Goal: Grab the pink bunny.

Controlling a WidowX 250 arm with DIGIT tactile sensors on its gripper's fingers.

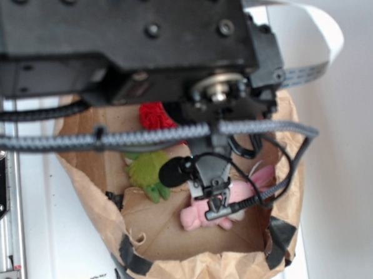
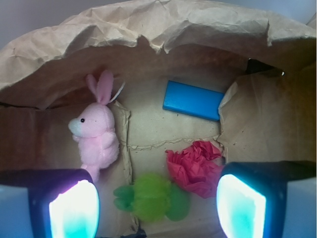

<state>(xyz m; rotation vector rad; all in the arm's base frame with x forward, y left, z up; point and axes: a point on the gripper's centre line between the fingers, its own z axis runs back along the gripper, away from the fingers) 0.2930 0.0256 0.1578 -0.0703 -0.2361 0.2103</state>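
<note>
The pink bunny (image 2: 96, 134) lies on the floor of a brown paper bag (image 2: 163, 34), ears pointing toward the far wall, at the left in the wrist view. In the exterior view the pink bunny (image 1: 193, 215) shows partly behind the gripper (image 1: 216, 197). My gripper (image 2: 157, 210) hangs open above the bag floor, its two glowing pads (image 2: 74, 210) wide apart with nothing between them. The bunny sits just beyond the left pad, apart from it.
A green plush toy (image 2: 151, 196) lies between the pads below. A crumpled red paper ball (image 2: 195, 166) sits near the right pad. A blue block (image 2: 193, 100) rests by the far wall. The bag's crumpled walls (image 1: 96, 200) surround everything.
</note>
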